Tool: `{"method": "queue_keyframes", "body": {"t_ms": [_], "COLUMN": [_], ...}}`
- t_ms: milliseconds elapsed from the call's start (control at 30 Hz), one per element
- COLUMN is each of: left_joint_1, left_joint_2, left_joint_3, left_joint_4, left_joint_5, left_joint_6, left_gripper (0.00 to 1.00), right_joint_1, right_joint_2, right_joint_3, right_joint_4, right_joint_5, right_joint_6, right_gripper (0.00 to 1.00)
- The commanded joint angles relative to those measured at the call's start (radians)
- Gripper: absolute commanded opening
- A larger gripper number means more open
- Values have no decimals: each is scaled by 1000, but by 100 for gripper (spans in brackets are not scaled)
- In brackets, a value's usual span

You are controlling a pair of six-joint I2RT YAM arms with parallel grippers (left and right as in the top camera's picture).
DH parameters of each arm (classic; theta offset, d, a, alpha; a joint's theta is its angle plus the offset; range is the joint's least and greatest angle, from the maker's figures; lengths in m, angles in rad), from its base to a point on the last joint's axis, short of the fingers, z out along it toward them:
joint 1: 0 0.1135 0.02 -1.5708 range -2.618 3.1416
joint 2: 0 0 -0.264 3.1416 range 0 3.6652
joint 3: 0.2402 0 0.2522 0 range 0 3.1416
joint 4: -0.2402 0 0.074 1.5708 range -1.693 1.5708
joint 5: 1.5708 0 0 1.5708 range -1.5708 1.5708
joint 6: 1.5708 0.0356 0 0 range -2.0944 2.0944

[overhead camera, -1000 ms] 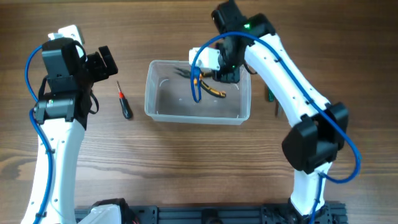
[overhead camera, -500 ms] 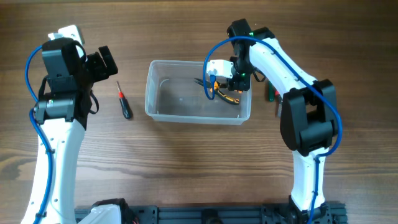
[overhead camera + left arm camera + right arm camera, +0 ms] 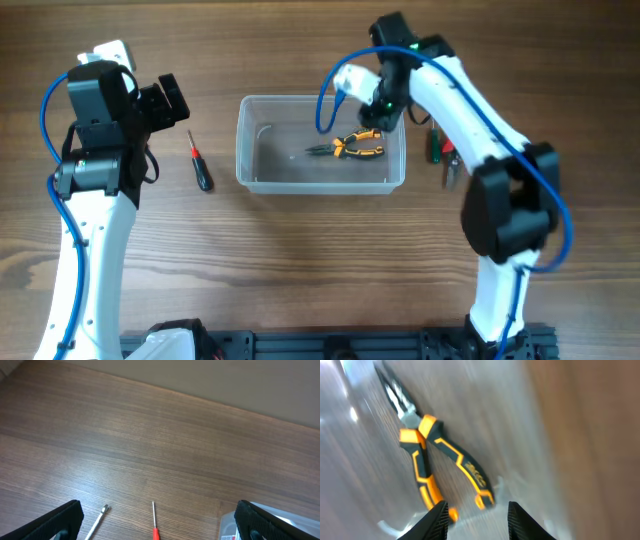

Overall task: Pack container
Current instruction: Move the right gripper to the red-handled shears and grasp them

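Note:
The clear plastic container (image 3: 250,170) stands at the table's middle. Black-and-orange pliers (image 3: 350,148) lie flat inside it at the right end; they also show in the right wrist view (image 3: 427,462). My right gripper (image 3: 385,105) is open and empty, above the container's far right corner (image 3: 476,522). A red-and-black screwdriver (image 3: 200,165) lies left of the container; its shaft shows in the left wrist view (image 3: 155,522). My left gripper (image 3: 157,522) is open and empty, held above the table left of the screwdriver. The container's corner shows there (image 3: 227,522).
Two tools, one green-handled (image 3: 436,148) and one with a red part (image 3: 450,165), lie right of the container beside my right arm. A metal rod-like tool (image 3: 97,522) lies left of the screwdriver in the left wrist view.
My right gripper let go of the pliers, which now lie flat in the container. The right gripper came down and moved back toward the far right corner. The left arm has not moved.

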Motion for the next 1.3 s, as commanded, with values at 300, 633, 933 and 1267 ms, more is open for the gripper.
{"method": "queue_keyframes", "body": {"t_ms": [300, 633, 933, 1267], "left_joint_1": [5, 5, 5, 5], "left_joint_2": [2, 2, 2, 2], "left_joint_3": [20, 20, 20, 20], "left_joint_4": [2, 2, 2, 2], "left_joint_5": [-10, -10, -10, -10], "left_joint_6": [23, 23, 23, 23], "left_gripper": [100, 100, 100, 100], "right_joint_1": [-390, -565, -547, -458], "right_joint_2": [-268, -153, -111, 30], "right_joint_3": [-24, -369, -370, -370], "right_joint_4": [-39, 19, 170, 229], "right_joint_5": [-57, -41, -48, 86], "right_joint_6": [631, 695, 845, 834], "right_gripper": [47, 50, 53, 54]}}
